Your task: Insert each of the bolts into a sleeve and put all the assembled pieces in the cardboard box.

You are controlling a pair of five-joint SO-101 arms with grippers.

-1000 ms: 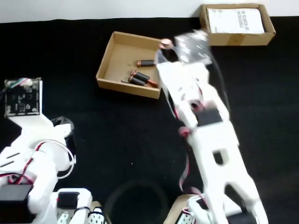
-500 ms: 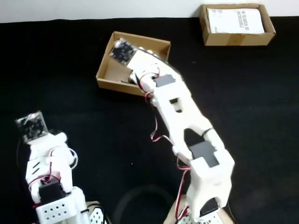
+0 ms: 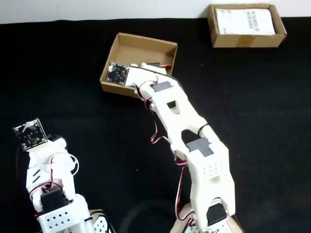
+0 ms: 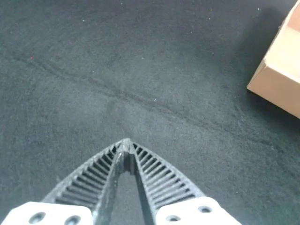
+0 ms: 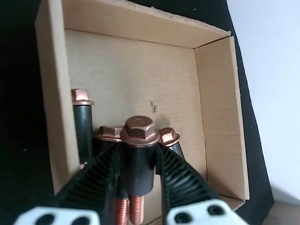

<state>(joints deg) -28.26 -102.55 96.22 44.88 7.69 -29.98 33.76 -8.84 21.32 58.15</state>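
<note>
Right hand [image 5: 139, 154] grips a black sleeve [image 5: 139, 169] with a copper hex bolt [image 5: 139, 130] over the cardboard box [image 5: 140, 70]; left hand [image 4: 125, 145] closed.

You've got a black bench [image 3: 73, 111] underneath. Well apart from the right claw [image 5: 139, 152], by the white wall [image 3: 97, 9], sits a second open box [image 3: 248, 41] holding a white printed sheet [image 3: 245, 22].

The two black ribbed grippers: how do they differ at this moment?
The left gripper is shut on nothing; the right gripper is shut on a copper-headed bolt in a black sleeve. The left hangs over bare black table; the right hangs over the open brown cardboard box. Both are black and ribbed.
</note>
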